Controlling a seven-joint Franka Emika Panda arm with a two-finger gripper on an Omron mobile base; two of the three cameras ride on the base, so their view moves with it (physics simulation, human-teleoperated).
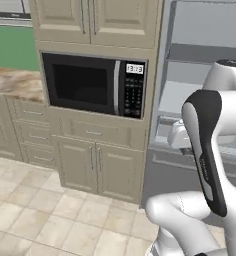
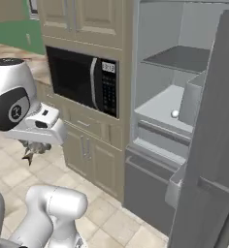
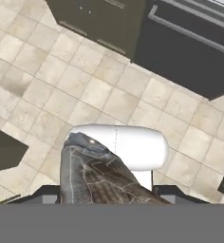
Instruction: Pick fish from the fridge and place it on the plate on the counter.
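Gripper [image 2: 33,147] clamped on the fish [image 3: 92,173], tail hanging below the hand at 9 o'clock in the right base view, above tiled floor [image 3: 47,76]; beyond, black-fronted microwave [image 2: 85,80] at 11 o'clock, open fridge [image 2: 170,104] with small white ball [image 2: 174,114] on shelf at 2 o'clock.

— How does the fish [image 3: 92,173] look?
— Dull grey-brown, matt, with a fine scaly pattern.
— And the counter [image 1: 15,82]?
— Marbled stone, beige and brown, smooth.
— The fridge [image 2: 170,109]?
— Pale grey inside, plain and matt. The microwave [image 1: 92,84] front is black and glossy.
— The floor [image 3: 47,76]?
— Beige tiles, a little mottled.
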